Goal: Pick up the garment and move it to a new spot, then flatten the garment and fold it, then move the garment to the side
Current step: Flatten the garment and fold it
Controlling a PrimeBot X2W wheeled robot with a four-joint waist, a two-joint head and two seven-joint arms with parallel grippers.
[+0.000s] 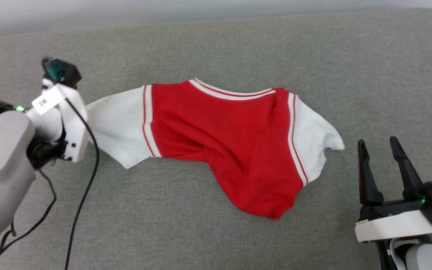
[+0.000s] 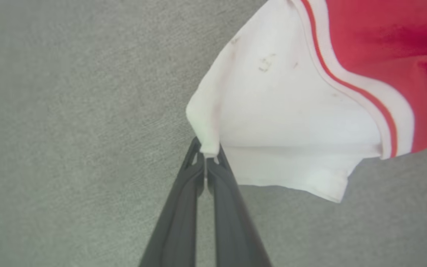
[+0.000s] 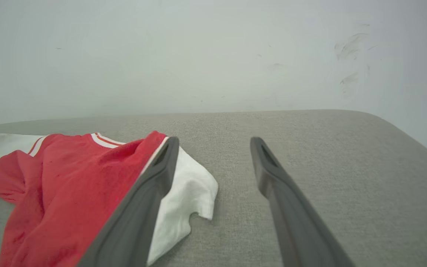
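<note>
The garment (image 1: 231, 142) lies in the middle of a grey fabric surface (image 1: 216, 232), spread sideways with its neckline turned away from the robot. Its body is bright red and its two short sleeves are white. Red-and-white striped trim runs along the neckline and down both shoulder seams. It is not flat: the red body is creased, and its lower part is bunched into a rounded point that reaches toward the robot, on the robot's right side.

The sleeve on the robot's left is drawn out sideways, and a few faint marks show on its white cloth in the left wrist view. The left gripper (image 2: 206, 152) is clamped on the edge of that sleeve, fingers pressed together with a fold of white fabric between the tips.

The other sleeve ends in a curled corner near the right gripper (image 1: 378, 141) but apart from it. That gripper's fingers stand spread with nothing between them, well above the surface and pointing away from the robot.

A black cable (image 1: 84, 187) hangs from the left wrist and trails beside the held sleeve. A pale wall (image 3: 213, 55) rises behind the far edge of the surface.
</note>
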